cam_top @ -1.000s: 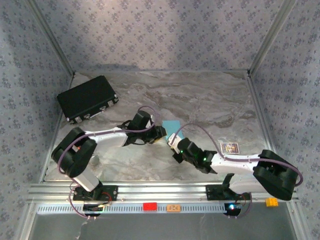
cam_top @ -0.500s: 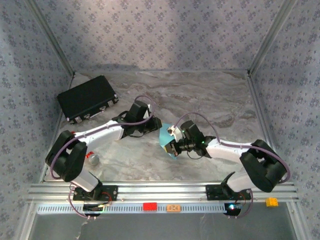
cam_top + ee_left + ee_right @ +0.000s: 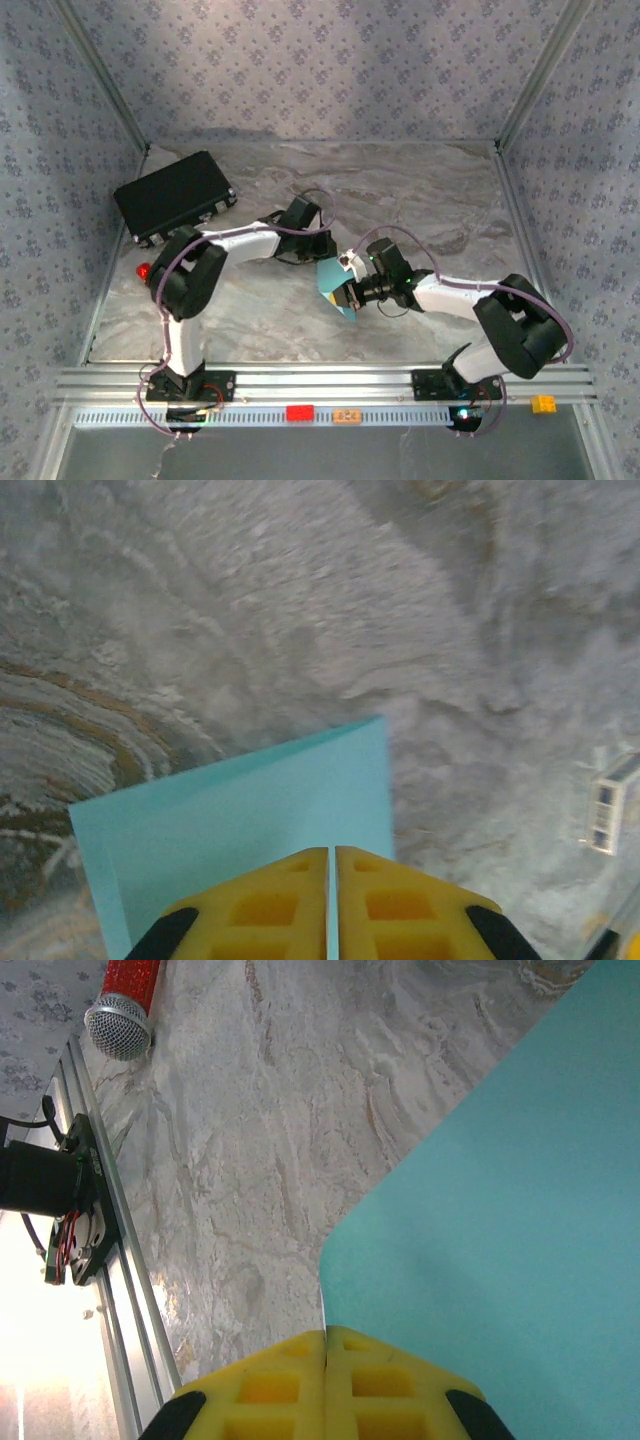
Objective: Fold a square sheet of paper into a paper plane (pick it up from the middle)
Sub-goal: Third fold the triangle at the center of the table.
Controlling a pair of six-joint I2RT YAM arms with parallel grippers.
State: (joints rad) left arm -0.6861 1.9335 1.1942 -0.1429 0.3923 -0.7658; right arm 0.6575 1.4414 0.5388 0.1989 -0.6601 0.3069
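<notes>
Left gripper [image 3: 331, 852] has its yellow fingers nearly shut in front of the square sheet of paper [image 3: 250, 800], a sliver of cyan showing in the slit between them. Right gripper [image 3: 326, 1335] is clamped on an edge of the same sheet. From above, the sheet hangs from the right gripper over the middle of the marble-patterned table [image 3: 420, 190], apparently lifted off it and tilted. It sits well apart from the black case [image 3: 175, 197] at the far left and from the red stick with a silver mesh head [image 3: 125, 1005] near the left rail.

I judge the task barely begun. The sheet is picked up and held by the right arm only, but no pointed dart shape shows. Whether a first centre crease exists I cannot tell. All of the nose and wing folds are left.
</notes>
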